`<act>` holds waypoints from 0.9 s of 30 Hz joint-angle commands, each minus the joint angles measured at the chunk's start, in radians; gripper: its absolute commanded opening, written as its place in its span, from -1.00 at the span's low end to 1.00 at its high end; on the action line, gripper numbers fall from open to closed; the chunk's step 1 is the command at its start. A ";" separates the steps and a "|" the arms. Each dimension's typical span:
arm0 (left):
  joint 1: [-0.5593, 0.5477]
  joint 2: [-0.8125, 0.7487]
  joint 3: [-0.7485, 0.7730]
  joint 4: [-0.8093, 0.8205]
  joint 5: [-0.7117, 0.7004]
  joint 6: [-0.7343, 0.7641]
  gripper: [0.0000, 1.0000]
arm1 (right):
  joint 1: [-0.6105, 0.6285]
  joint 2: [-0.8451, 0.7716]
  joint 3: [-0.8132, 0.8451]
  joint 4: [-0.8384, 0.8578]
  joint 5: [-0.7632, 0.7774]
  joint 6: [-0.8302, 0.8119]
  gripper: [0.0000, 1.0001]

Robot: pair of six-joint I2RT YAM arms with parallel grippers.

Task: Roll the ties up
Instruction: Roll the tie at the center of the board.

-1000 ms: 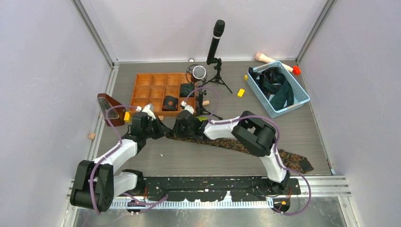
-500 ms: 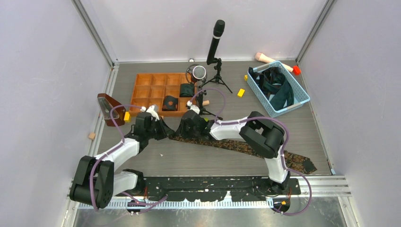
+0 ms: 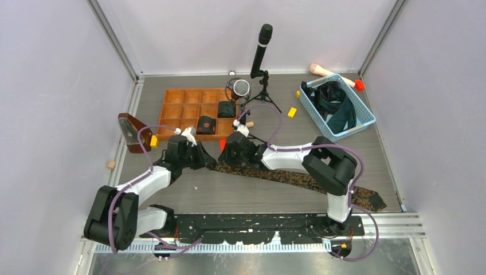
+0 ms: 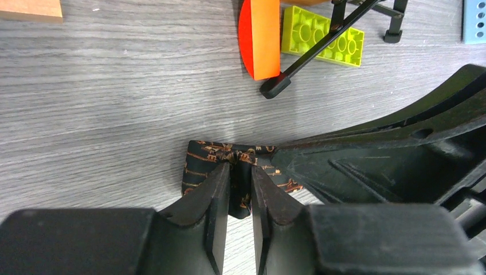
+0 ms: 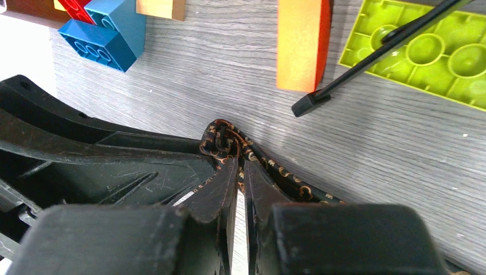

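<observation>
A dark tie with brown-gold speckles (image 3: 298,179) lies diagonally across the table, its wide end at the near right. Its narrow end is folded into a small bunch (image 4: 200,166) between the two arms. My left gripper (image 4: 240,169) is shut on this bunch from the left (image 3: 202,159), with fabric filling the gap at the tips. My right gripper (image 5: 239,166) is shut on the same curled end (image 5: 220,140) from the right (image 3: 224,156). More dark ties (image 3: 335,106) lie in the blue basket. Two rolled ties (image 3: 206,123) sit in the wooden tray.
The wooden tray (image 3: 177,109) stands just behind the grippers, the blue basket (image 3: 367,117) at the back right. A microphone tripod (image 3: 261,86) stands mid-back; one leg's foot (image 4: 275,86) rests by an orange half-disc (image 4: 261,37) and a lime brick (image 4: 344,48). Blue bricks (image 5: 106,31) lie nearby.
Both grippers have shifted a little to the right together, taking the tie's narrow end with them. A small red-orange piece now shows between the arms.
</observation>
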 commanded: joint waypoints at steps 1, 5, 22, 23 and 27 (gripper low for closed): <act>-0.015 0.022 0.029 0.036 0.002 0.004 -0.52 | -0.013 -0.058 -0.010 -0.007 0.033 -0.017 -0.70; -0.029 0.028 0.031 0.043 0.000 0.000 -0.53 | -0.016 -0.064 -0.018 -0.006 0.024 -0.014 -0.70; -0.076 0.066 0.030 0.086 -0.003 -0.039 -0.23 | -0.017 -0.094 -0.080 0.021 0.008 0.005 -0.76; -0.078 0.067 0.030 0.087 -0.003 -0.041 -0.25 | -0.017 -0.097 -0.081 0.022 0.009 0.006 -0.76; -0.082 0.066 0.028 0.090 -0.013 -0.044 -0.47 | -0.017 -0.113 -0.094 0.039 0.001 0.003 -0.79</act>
